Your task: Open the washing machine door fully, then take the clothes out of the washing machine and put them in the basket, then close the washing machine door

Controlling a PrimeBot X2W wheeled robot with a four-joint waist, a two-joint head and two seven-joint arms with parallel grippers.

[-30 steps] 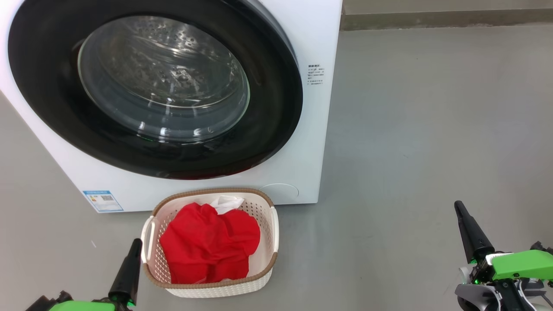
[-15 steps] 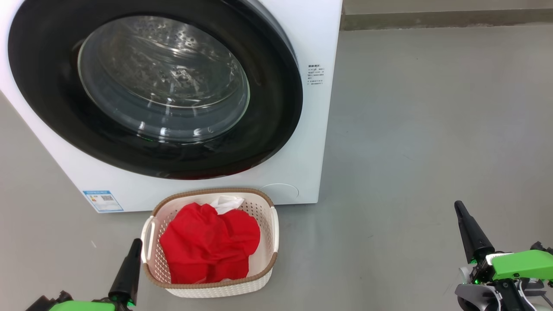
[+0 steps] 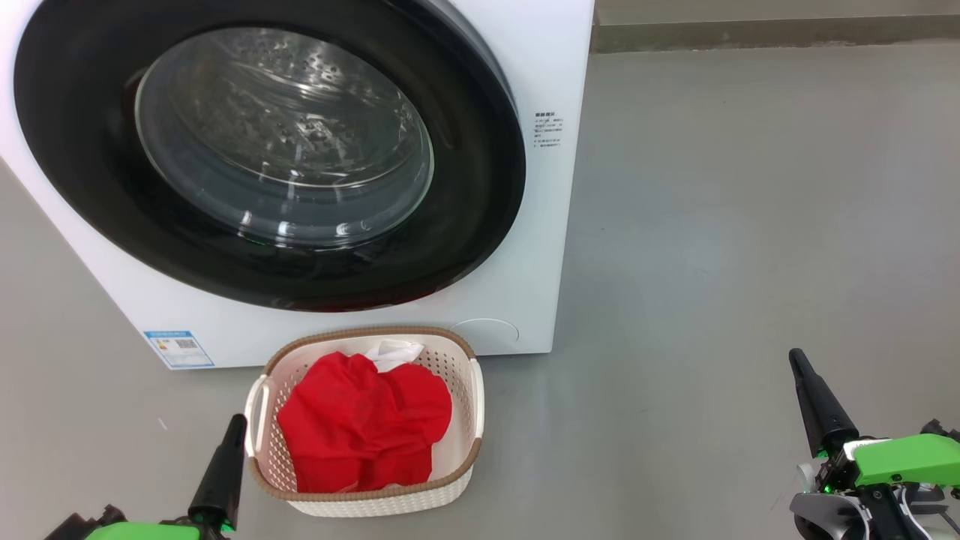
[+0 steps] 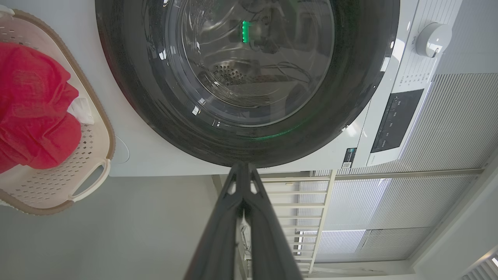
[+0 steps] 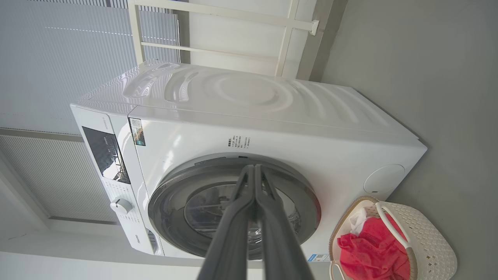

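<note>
The washing machine door (image 3: 82,150) with its glossy black rim lies shut against the white washing machine (image 3: 551,67); the glass shows a bare metal drum. On the floor in front stands the cream basket (image 3: 465,420) holding the red and white clothes (image 3: 364,427). My left gripper (image 3: 238,421) is shut and empty, low beside the basket's left handle. My right gripper (image 3: 795,356) is shut and empty, far right over bare floor. In the left wrist view my gripper (image 4: 242,166) points at the door (image 4: 128,77); the basket (image 4: 99,128) and clothes (image 4: 35,112) sit at left. The right wrist view has my gripper (image 5: 255,168), machine (image 5: 272,105), basket (image 5: 432,249), clothes (image 5: 369,256).
Grey floor (image 3: 750,225) stretches to the machine's right, up to a wall base (image 3: 750,34). A blue label (image 3: 178,347) is stuck on the machine's lower front. A control panel and knob (image 4: 433,39) are on the machine's front. A white railing (image 4: 311,210) and blinds stand behind.
</note>
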